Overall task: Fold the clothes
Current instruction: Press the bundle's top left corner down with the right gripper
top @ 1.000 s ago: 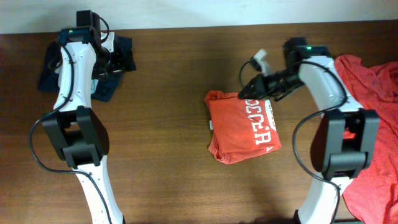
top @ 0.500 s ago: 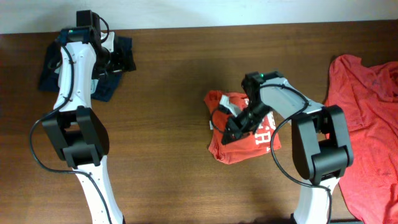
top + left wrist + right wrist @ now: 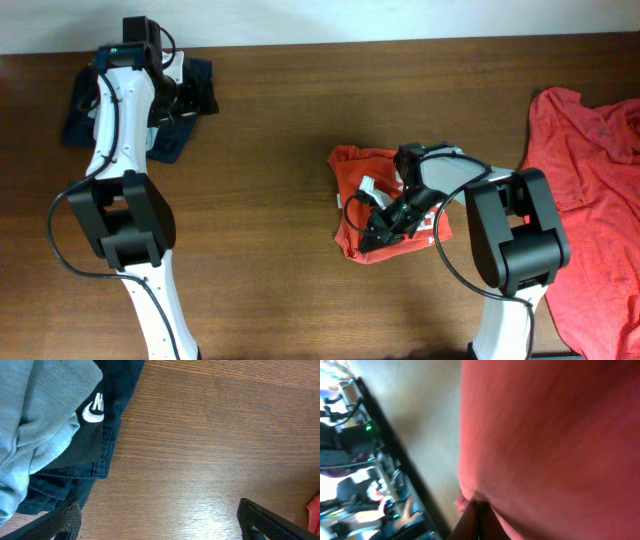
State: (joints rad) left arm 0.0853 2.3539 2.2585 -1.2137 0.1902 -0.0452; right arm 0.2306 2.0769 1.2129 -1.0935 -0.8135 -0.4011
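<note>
Moved: the right arm has been swung in from beyond the far right corner of the folded T-shirt (image 3: pixel 358 170) and laid across it; the right claw (image 3: pixel 373 233) is now placed over the shirt's near left part.
Unmoved: the left arm has been kept over the dark clothes at the far left of the bench (image 3: pixel 290 120).
Folded T-shirt: a compact orange-red rectangle lying mid-bench, slightly rumpled at its left edge; its white lettering is largely covered by the arm.
Loose T-shirt (image 3: pixel 590 150): a second orange-red shirt is spread unfolded at the right edge, well apart from the folded one.
Right claw state: the jaws are brought together, their dark tips set against soft, matte orange-red cloth that fills the right part of the blurred right wrist view. Whether any cloth is pinched cannot be told.
Left claw (image 3: pixel 160 529) state: the fingers are held wide apart above bare wood, with nothing between them.
Dark garment (image 3: pixel 112 405): navy fabric with a stitched hem and a small white mark (image 3: pixel 95 408); a pale blue-grey cloth (image 3: pixel 35 420) is bunched over it.
Bench surface: brown wood with fine straight grain.
</note>
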